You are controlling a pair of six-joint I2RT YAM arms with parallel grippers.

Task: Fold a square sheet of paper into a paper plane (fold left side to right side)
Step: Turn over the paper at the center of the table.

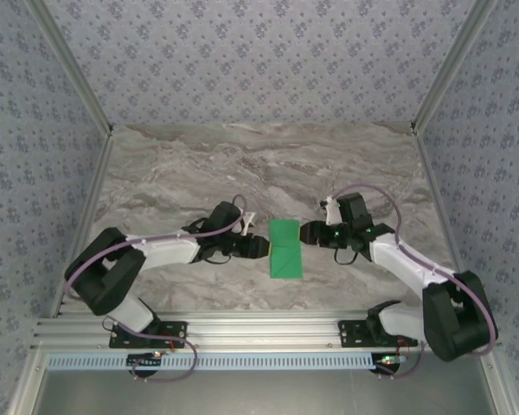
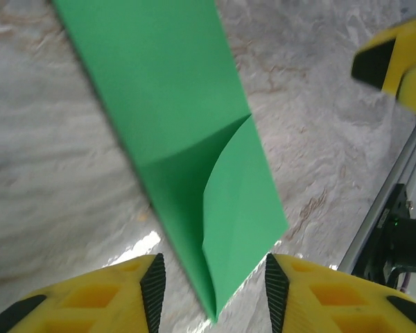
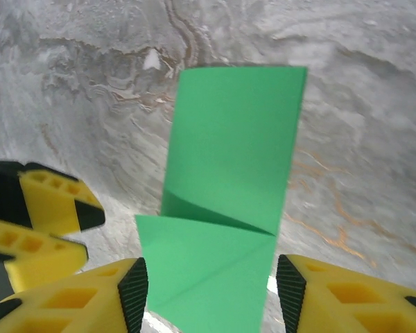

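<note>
Fingers spread on left gripper (image 2: 213, 288) and right gripper (image 3: 211, 291), pinching nothing. Between them, on the marble table (image 1: 199, 164), lies the square sheet of paper (image 1: 285, 248), creased narrow: light, floppy, probably slippery, best pinched at an edge. Long axis runs near to far, folded flap nearest the bases.

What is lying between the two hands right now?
The folded green paper lies on the marble table between the left hand and right hand, seen from the top view.

Even light, perhaps slight wrist blur
</note>
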